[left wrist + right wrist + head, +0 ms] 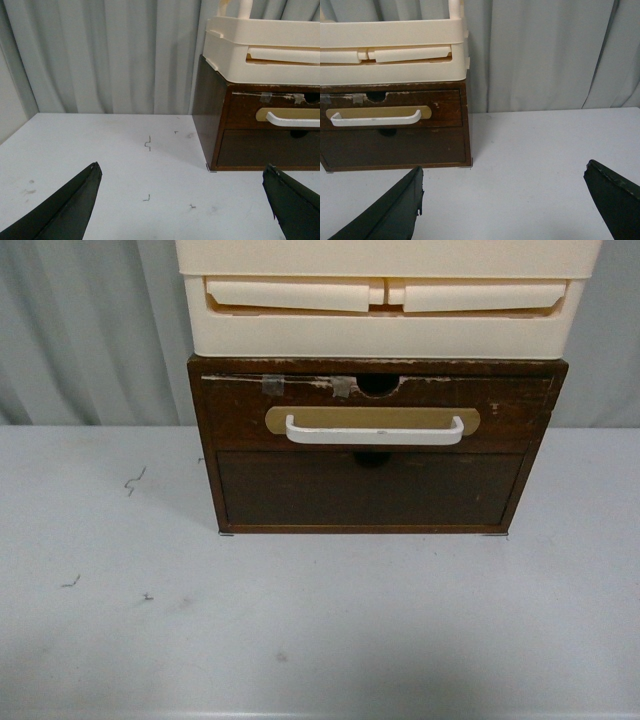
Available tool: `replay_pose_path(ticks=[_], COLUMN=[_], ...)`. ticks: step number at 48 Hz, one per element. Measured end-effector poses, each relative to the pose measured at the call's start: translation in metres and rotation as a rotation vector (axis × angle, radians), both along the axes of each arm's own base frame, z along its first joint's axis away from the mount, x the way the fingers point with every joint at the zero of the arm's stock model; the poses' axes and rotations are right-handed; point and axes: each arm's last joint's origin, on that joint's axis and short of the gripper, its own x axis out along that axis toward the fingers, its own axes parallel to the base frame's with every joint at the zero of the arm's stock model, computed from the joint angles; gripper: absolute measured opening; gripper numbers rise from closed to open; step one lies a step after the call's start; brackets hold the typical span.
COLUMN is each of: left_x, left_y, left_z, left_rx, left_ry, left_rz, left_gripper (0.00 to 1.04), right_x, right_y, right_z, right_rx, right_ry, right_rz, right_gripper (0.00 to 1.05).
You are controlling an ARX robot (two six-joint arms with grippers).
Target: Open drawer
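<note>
Pale table (320, 640), chipped wooden drawer (375, 410), shut.

Dark-brown drawer (505, 412), white handle (374, 436), cream plastic drawers (385, 335), grey curtain (90, 330)

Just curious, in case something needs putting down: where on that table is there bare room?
The white table is bare in front of the wooden chest and to its right. Left of it is open too, save small marks. Only the chest's top is crowded, by cream plastic drawers.
</note>
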Motion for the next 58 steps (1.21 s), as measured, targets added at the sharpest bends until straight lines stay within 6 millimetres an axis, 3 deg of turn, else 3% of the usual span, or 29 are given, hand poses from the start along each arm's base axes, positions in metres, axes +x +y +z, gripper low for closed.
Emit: replay_pose_path(ticks=[19,21,23,26,32,37,43,49,58], left_x=[0.000,0.000,-0.001,0.009,0.041,0.063,0.094,0.143,0.185], left_y=[0.000,0.000,0.000,0.000,-0.003,-0.013,-0.030,-0.059,-0.082], left_z=[0.000,-0.001,-0.001,0.006,0.024,0.031,0.030,0.015,-0.002], left_rx=[0.000,-0.001,-0.017,-0.074,-0.201,-0.288,-0.397,-0.594,-0.783], left_ry=[0.000,0.006,0.135,0.352,0.380,0.391,0.422,0.491,0.512], left_rz=[0.000,0.002,0.039,0.073,0.012,-0.099,-0.231,-0.353,-0.453], left_gripper=[0.98,0.98,0.98,0.98,0.98,0.98,0.98,0.98,0.98], right_x=[0.000,-0.001,0.001,0.018,0.051,0.073,0.108,0.158,0.200], right_y=[0.000,-0.001,-0.001,-0.008,-0.012,-0.012,-0.009,0.004,0.025], right_z=[0.000,-0.002,-0.001,0.007,0.030,0.036,0.025,0.004,-0.011], right_rx=[0.000,0.007,0.013,0.075,0.218,0.309,0.485,0.723,0.895], right_ry=[0.000,0.143,0.276,0.460,0.447,0.451,0.527,0.602,0.581], right_rz=[0.000,-0.020,-0.030,-0.073,-0.014,0.060,0.162,0.301,0.395], right_gripper=[0.98,0.98,0.98,0.98,0.98,0.98,0.98,0.98,0.98])
